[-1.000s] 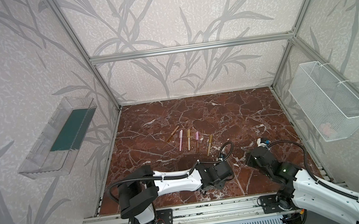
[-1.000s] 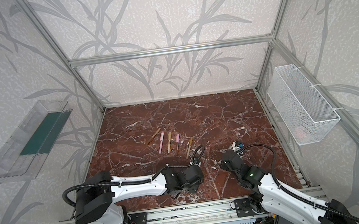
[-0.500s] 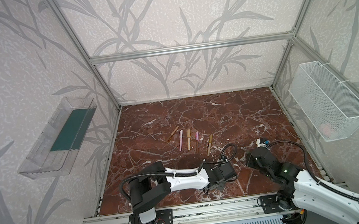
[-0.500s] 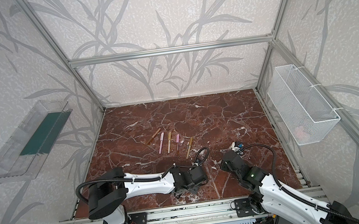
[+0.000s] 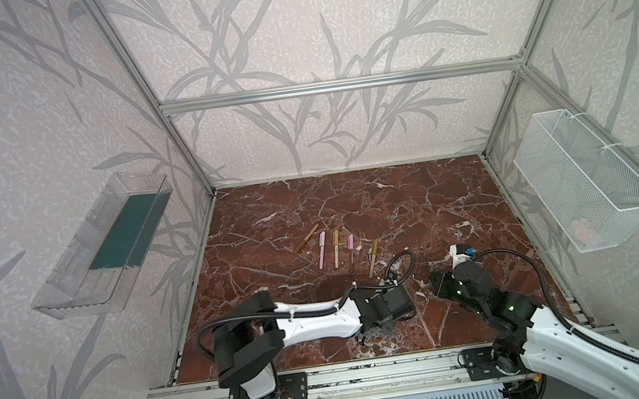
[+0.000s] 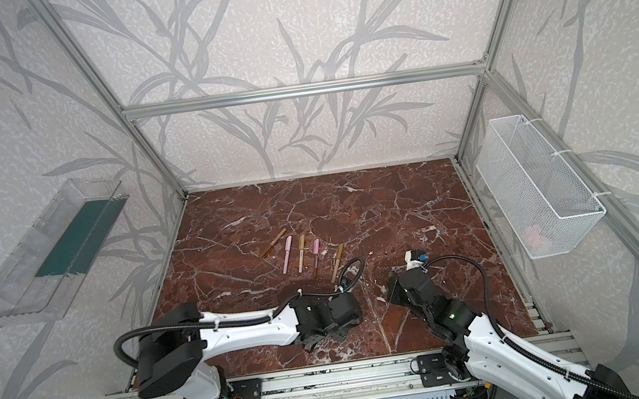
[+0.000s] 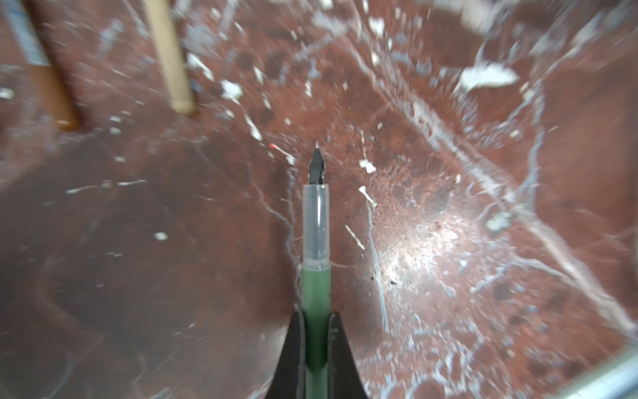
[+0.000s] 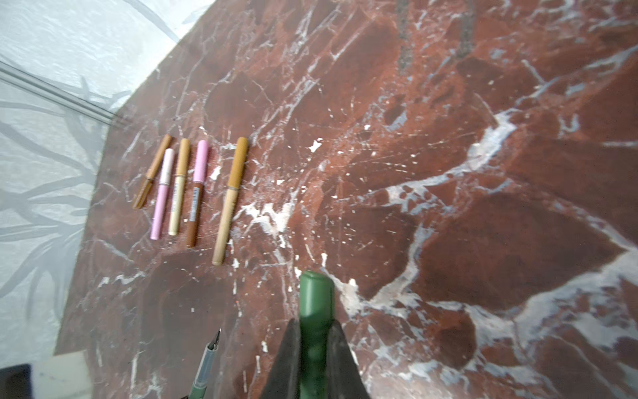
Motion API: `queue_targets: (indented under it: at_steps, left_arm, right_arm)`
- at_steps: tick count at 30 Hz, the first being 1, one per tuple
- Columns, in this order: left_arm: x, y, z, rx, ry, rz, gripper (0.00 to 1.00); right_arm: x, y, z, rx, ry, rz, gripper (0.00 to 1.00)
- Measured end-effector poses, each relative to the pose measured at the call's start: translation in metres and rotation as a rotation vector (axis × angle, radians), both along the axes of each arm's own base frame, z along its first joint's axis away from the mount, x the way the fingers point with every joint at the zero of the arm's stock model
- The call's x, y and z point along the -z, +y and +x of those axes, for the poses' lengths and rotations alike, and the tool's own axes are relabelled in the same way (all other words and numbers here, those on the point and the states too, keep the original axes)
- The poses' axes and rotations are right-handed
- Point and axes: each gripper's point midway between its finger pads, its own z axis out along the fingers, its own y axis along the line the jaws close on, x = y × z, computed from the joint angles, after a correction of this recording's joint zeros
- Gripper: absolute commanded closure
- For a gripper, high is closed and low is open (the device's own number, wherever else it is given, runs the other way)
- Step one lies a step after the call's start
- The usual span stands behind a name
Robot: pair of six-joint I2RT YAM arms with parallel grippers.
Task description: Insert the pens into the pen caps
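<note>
My left gripper (image 7: 316, 319) is shut on an uncapped green pen (image 7: 316, 276). Its clear neck and dark nib point away from the jaws, low over the marble floor. My right gripper (image 8: 316, 326) is shut on a green pen cap (image 8: 315, 293), whose rounded end sticks out past the fingers. In the right wrist view the same green pen (image 8: 206, 362) shows beside that cap, apart from it. Several capped pens lie side by side mid-floor, in brown (image 5: 307, 238), pink (image 5: 322, 250) and gold-tan (image 5: 374, 258).
A white wire basket (image 5: 583, 178) hangs on the right wall. A clear tray (image 5: 106, 245) with a green insert hangs on the left wall. An aluminium rail (image 5: 333, 379) runs along the front edge of the marble floor (image 5: 393, 199). Both arms sit low near the front.
My left gripper has shut on the green pen, and the left arm's base and elbow are about where they were. The right arm has moved a little to the left with the cap.
</note>
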Motion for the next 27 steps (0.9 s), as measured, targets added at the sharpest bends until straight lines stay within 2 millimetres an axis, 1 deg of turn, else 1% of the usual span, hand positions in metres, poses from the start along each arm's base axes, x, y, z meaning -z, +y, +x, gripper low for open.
queue_targets:
  at_steps: [3,6,9,13,17,21,24,27]
  left_arm:
    - [-0.03,0.008,0.011,-0.032,-0.025,-0.124,1.0]
    - [-0.051,0.018,0.017,-0.057,-0.052,-0.247,1.0]
    - [-0.066,0.022,0.012,-0.044,-0.056,-0.331,1.0]
    - [-0.083,0.014,0.005,0.004,-0.05,-0.415,1.0]
    - [-0.096,0.006,-0.001,0.047,-0.042,-0.487,1.0]
    - [-0.106,0.002,-0.004,0.067,-0.043,-0.529,1.0]
    - [-0.11,0.001,-0.004,0.071,-0.046,-0.543,1.0]
    - [-0.11,0.001,-0.004,0.07,-0.047,-0.544,1.0]
  right_arm:
    - [-0.022,0.012,0.005,-0.033,-0.072,0.077,1.0]
    - [-0.049,0.026,0.013,-0.066,-0.168,0.177,1.0]
    - [-0.067,0.039,0.017,-0.106,-0.225,0.253,1.0]
    - [-0.083,0.059,0.023,-0.164,-0.239,0.31,1.0]
    - [-0.094,0.073,0.032,-0.186,-0.254,0.363,1.0]
    - [-0.093,0.09,0.042,-0.203,-0.243,0.397,1.0]
    - [-0.091,0.105,0.045,-0.228,-0.226,0.414,1.0]
    - [-0.097,0.117,0.046,-0.25,-0.236,0.44,1.0]
